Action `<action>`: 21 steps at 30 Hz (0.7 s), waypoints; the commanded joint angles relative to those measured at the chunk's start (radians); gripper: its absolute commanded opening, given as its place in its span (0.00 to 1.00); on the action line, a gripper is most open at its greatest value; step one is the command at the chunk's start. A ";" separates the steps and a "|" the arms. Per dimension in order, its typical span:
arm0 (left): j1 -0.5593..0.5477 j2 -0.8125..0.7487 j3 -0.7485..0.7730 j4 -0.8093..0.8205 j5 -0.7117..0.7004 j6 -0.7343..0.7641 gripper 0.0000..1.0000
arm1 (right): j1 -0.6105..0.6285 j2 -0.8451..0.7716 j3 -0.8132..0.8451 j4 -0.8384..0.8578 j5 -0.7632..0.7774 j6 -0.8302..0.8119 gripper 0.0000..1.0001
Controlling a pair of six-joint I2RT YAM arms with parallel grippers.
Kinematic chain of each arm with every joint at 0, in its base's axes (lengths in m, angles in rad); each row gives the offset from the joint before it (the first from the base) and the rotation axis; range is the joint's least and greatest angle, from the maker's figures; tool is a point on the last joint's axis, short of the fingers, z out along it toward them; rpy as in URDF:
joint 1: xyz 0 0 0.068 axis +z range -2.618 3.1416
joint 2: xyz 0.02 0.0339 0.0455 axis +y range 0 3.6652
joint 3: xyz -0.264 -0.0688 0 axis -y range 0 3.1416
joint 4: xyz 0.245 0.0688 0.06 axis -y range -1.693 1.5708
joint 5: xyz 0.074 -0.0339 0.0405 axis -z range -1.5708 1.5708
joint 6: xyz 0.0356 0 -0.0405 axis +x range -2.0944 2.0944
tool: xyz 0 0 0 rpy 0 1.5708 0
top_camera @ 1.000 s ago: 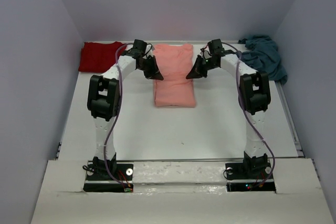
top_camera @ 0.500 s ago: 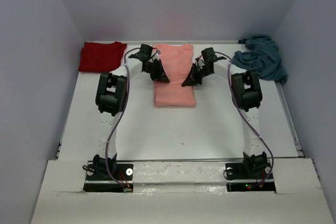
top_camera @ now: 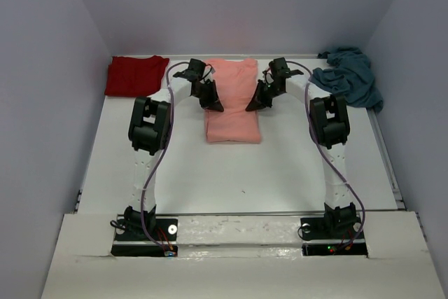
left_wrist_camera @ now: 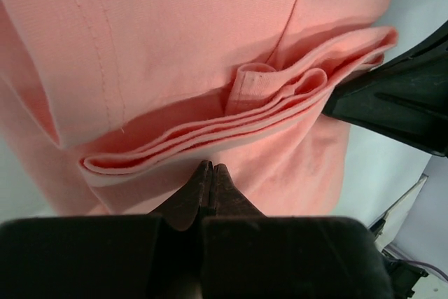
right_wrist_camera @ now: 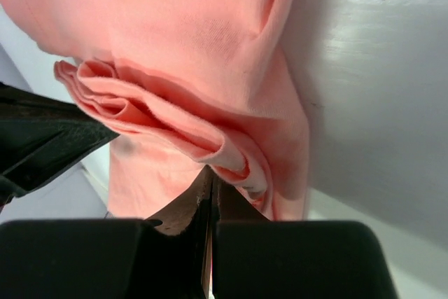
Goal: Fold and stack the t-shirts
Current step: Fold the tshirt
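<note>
Overhead view, compared with one second earlier: both arms have swung inward, and the left gripper (top_camera: pixel 218 108) and right gripper (top_camera: pixel 249 108) now stand closer together over the salmon-pink shirt (top_camera: pixel 233 120). Over the last half second both grippers have shifted slightly. None of the shirts has moved.

The salmon-pink shirt lies folded to a narrow upright rectangle at the far middle of the table (top_camera: pixel 280 166). The left gripper touches it a little way in from its left edge and the right gripper a little way in from its right edge, both at about mid-length.

The wrist views add what the overhead view cannot resolve. A ridge of several stacked cloth layers runs across the shirt from one gripper to the other. Both pairs of jaws are fully closed, fingertips pressed together, each tip set against the cloth at the foot of that ridge. Whether a layer is nipped between the tips cannot be told. Each wrist view also shows the opposite gripper as a dark wedge at the far end of the ridge.

Only the overhead view shows the other garments. The dark red shirt (top_camera: pixel 135 75) lies flat at the far left corner, and the teal-blue shirt (top_camera: pixel 350 78) lies crumpled at the far right corner. Both are well apart from the grippers.

Count: three shirts, two arms, two grippers.
</note>
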State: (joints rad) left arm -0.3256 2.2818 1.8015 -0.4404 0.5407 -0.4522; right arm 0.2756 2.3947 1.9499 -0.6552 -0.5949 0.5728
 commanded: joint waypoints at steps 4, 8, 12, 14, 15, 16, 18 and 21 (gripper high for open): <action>-0.003 0.013 0.019 -0.017 -0.013 0.035 0.01 | 0.023 -0.084 -0.031 0.023 -0.219 0.087 0.00; -0.004 0.034 0.032 -0.038 -0.034 0.046 0.02 | 0.048 -0.101 -0.086 0.088 -0.281 0.136 0.00; -0.006 0.059 0.047 -0.069 -0.073 0.064 0.02 | 0.083 -0.101 -0.135 0.141 -0.341 0.189 0.00; -0.006 0.070 0.050 -0.080 -0.081 0.075 0.02 | 0.109 -0.101 -0.146 0.166 -0.355 0.200 0.00; -0.006 0.071 0.050 -0.081 -0.090 0.076 0.02 | 0.109 -0.098 -0.160 0.166 -0.356 0.208 0.00; -0.006 0.077 0.050 -0.084 -0.091 0.079 0.02 | 0.125 -0.095 -0.166 0.166 -0.355 0.206 0.00; -0.006 0.081 0.052 -0.084 -0.094 0.084 0.02 | 0.135 -0.094 -0.187 0.166 -0.353 0.200 0.00; -0.004 0.094 0.065 -0.087 -0.096 0.086 0.02 | 0.145 -0.123 -0.272 0.164 -0.341 0.193 0.00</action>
State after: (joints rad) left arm -0.3264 2.3268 1.8397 -0.4812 0.5110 -0.4099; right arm 0.4133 2.3432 1.7313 -0.5148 -0.9096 0.7567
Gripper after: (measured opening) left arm 0.019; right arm 0.010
